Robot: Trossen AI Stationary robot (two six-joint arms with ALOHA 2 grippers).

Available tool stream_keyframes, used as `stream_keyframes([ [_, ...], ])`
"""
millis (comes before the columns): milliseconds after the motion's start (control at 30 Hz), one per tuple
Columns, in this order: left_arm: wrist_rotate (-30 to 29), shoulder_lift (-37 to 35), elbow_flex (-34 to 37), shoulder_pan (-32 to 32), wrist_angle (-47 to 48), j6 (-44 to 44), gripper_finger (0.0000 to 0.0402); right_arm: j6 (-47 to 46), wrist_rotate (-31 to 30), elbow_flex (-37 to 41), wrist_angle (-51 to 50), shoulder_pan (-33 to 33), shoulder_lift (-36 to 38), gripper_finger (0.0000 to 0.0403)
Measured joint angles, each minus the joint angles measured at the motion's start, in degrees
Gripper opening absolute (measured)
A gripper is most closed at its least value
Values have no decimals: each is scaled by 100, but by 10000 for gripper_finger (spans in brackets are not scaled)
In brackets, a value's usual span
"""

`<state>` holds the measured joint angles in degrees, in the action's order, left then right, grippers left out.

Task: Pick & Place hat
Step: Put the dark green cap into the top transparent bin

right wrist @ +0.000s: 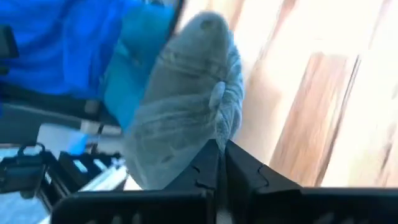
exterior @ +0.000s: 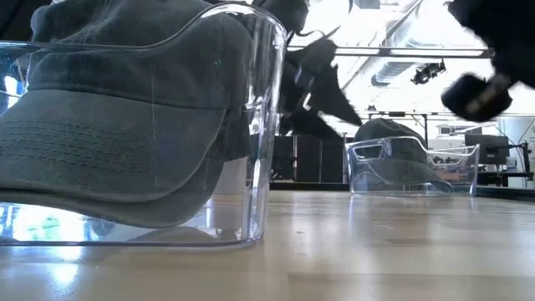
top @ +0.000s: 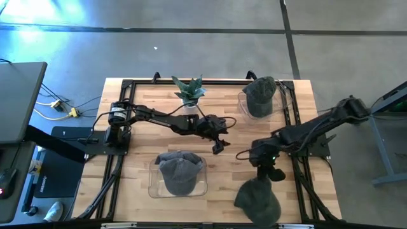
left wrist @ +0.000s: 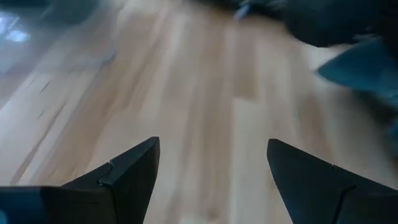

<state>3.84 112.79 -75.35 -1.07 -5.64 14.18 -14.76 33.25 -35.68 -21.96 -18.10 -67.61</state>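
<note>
The right hand [top: 272, 172] sits at the near right edge of the desk [top: 229, 137], its fingers pressed together on the fabric of a dark green cap [top: 258, 198] that hangs from them near that edge. The step in hand looks like the pick-up of this cap. To do it well, the pinch should take a good fold of cloth near the crown rather than a thin wisp, and the lift should go straight up until the brim hangs free of the desk edge before any sideways travel, since a soft cap swings and can slip.

The left hand [top: 218, 145] hovers over the middle of the desk, fingers [left wrist: 130, 171] apart and holding nothing.

The right wrist view shows what the high view cannot: the fingers [right wrist: 205, 165] meet right at the cap's [right wrist: 186, 106] cloth, with the crown button just beyond them. The high view alone gives the layout: one cap in a clear bin [top: 152, 181] at the near left, another cap in a clear bin [top: 244, 102] at the far right, and a potted plant [top: 189, 90] at the far edge. The low view shows the clear walls of both bins.
</note>
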Motion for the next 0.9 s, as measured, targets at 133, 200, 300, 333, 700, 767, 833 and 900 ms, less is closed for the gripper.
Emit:
stream_keyframes([
  [133, 764, 0, 0, 144, -799, -404, 291, -63, -627, 0, 39, -133, 716, 12],
  [200, 931, 1, 0, 297, -1196, -634, 291, -40, -1017, 0, 44, -206, 967, 14],
  [300, 635, 247, -25, 491, -1696, -871, 291, 40, -1339, 0, 119, -307, 1242, 6],
  [333, 525, 317, -5, 539, -1683, -916, 291, 72, -1352, 0, 163, -338, 1307, 5],
  [700, 1501, 1355, -1120, 605, -1623, -945, 148, 301, -1371, -2, 451, -495, 1520, 5],
  [767, 1909, 1357, -1293, 641, -1652, -943, 100, 297, -1431, -2, 442, -495, 1520, 9],
  [833, 2085, 1351, -1414, 691, -1708, -945, 53, 297, -1586, -2, 425, -495, 1520, 13],
  [900, 2117, 1486, -1566, 745, -1768, -971, 16, 304, -1740, -2, 392, -494, 1520, 14],
])
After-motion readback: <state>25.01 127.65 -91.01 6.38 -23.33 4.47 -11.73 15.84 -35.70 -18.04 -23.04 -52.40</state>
